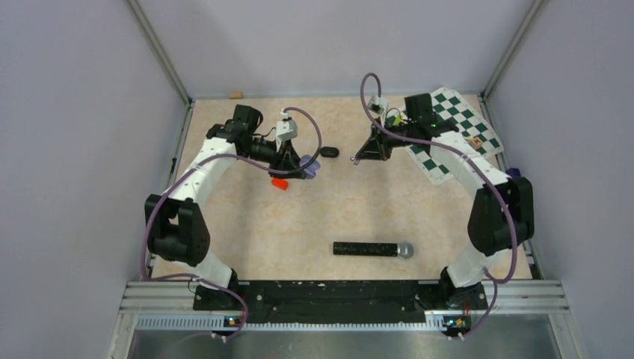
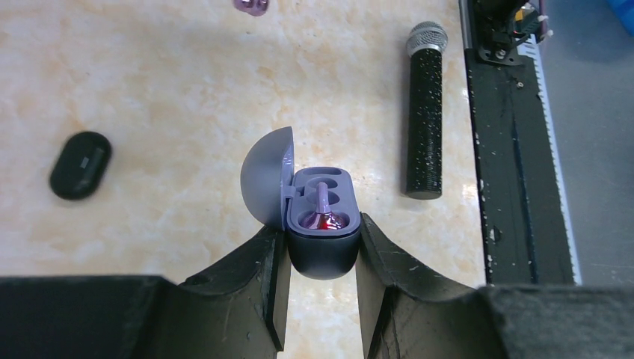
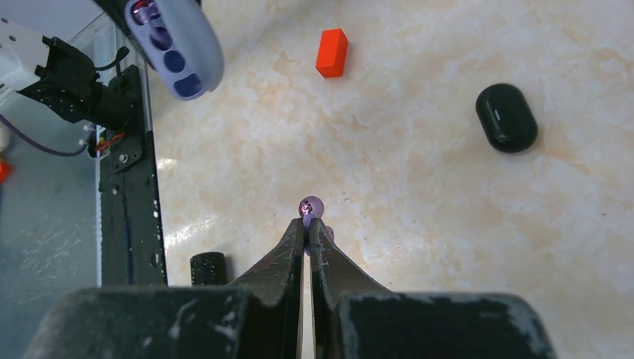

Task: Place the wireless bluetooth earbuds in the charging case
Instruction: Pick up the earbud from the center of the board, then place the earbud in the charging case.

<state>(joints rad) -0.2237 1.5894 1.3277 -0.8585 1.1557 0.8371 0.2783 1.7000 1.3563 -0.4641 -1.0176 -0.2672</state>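
The charging case [image 2: 324, 258] is a grey-purple pod with its lid [image 2: 268, 176] swung open. My left gripper [image 2: 321, 235] is shut on its body and holds it above the table. One glossy purple earbud [image 2: 323, 217] sits in a well of the case; the well beside it is empty. The same case [image 3: 176, 45] shows at the upper left of the right wrist view. My right gripper [image 3: 307, 224] is shut on the second purple earbud [image 3: 311, 206], which sticks out past its fingertips. From above, the left gripper [image 1: 299, 168] and right gripper [image 1: 359, 159] face each other.
A glossy black oval pod [image 1: 329, 152] lies between the grippers, also visible as the pod [image 3: 506, 117]. A red block [image 3: 332, 52] lies near the left gripper. A black microphone [image 1: 372, 249] lies near the front rail. A green chessboard mat [image 1: 456, 127] covers the back right.
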